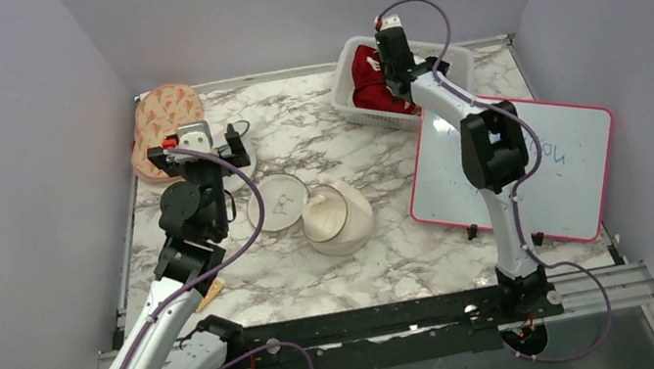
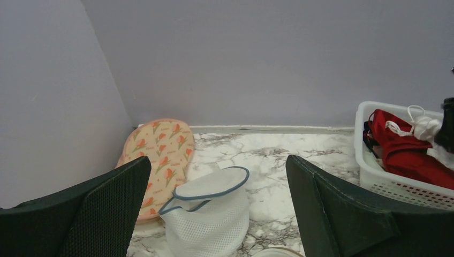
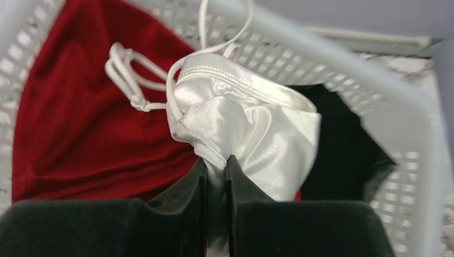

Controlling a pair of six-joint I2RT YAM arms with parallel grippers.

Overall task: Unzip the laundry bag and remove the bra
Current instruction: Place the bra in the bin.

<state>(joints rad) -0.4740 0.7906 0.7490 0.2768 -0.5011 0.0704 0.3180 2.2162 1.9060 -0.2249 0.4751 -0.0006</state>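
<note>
The cream laundry bag [image 1: 336, 216] lies unzipped in the middle of the table. Its flat face [image 1: 276, 202] with the dark line drawing is folded out to the left of its hollow half. My right gripper [image 3: 217, 160] hangs over the white basket [image 1: 347, 94] at the back, shut on a fold of the white satin bra [image 3: 251, 120]. The bra's thin straps [image 3: 128, 72] trail onto the red garment [image 3: 80, 123]. Left of the bag, my left gripper [image 1: 197, 151] stands wide open, nothing between its fingers [image 2: 107, 209].
A white mesh pouch with blue trim [image 2: 209, 219] stands just ahead of the left gripper. The orange-patterned pouch [image 1: 162, 121] leans in the back left corner. A pink-edged whiteboard [image 1: 549, 169] lies at the right. Grey walls enclose three sides.
</note>
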